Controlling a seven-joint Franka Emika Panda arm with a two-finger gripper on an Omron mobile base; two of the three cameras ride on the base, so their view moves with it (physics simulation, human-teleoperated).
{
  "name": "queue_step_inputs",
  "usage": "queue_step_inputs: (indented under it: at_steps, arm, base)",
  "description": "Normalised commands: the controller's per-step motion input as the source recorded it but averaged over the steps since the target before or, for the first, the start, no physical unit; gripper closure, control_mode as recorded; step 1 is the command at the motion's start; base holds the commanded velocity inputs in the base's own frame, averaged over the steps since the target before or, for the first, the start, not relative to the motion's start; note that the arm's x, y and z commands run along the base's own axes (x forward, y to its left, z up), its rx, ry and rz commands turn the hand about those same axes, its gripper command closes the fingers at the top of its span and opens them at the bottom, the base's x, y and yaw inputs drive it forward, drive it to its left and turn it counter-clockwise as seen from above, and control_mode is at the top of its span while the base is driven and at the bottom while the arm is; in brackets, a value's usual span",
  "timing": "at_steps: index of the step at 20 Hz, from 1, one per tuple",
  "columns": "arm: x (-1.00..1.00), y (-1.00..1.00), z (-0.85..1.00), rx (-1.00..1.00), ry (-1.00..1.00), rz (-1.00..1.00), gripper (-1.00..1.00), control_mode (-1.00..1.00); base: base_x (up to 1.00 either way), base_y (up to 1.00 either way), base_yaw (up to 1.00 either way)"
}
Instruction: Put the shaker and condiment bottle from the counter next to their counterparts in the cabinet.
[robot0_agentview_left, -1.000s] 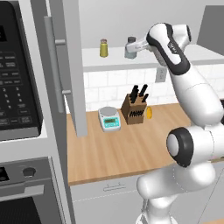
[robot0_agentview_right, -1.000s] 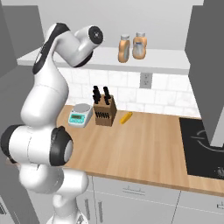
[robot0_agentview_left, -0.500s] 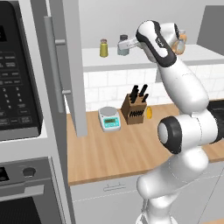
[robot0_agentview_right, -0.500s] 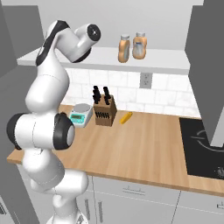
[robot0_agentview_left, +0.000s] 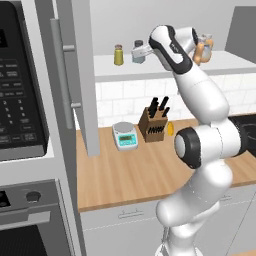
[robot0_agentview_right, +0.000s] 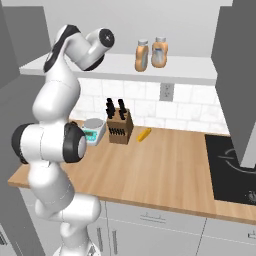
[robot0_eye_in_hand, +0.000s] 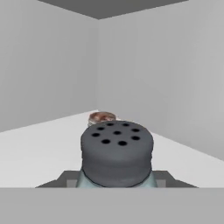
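Moved: arm has swung further over the shelf since a second ago.
End effector (robot0_agentview_left: 141, 51): pinching the shaker (robot0_agentview_left: 138, 51).
Shaker: just above the cabinet shelf (robot0_agentview_left: 165, 70), right of the olive-yellow shaker (robot0_agentview_left: 118, 55).
Bottles (robot0_agentview_right: 151, 53): together on the shelf.

From the hand camera I get the shaker's (robot0_eye_in_hand: 117, 153) holed cap, but its body is mostly hidden behind the gripper's grey housing, and the finger tips are just dark slivers beside it. Behind it sits a small brownish thing (robot0_eye_in_hand: 102, 117), maybe a lid, too tiny to say. In the left base view the arm covers part of the two orange bottles (robot0_agentview_left: 202, 50).
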Motion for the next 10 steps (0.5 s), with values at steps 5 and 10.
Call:
queue_step_inputs:
  at_steps: [5,10]
  arm:
    - [0.28,0.04,-0.04,0.09,0.06,0.00,1.00,-1.00]
    - [0.04,0.00,-0.09,0.01,0.04,0.00,1.00,-1.00]
  base:
    - [0.00,0.00,0.00]
    - [0.00,0.00,0.00]
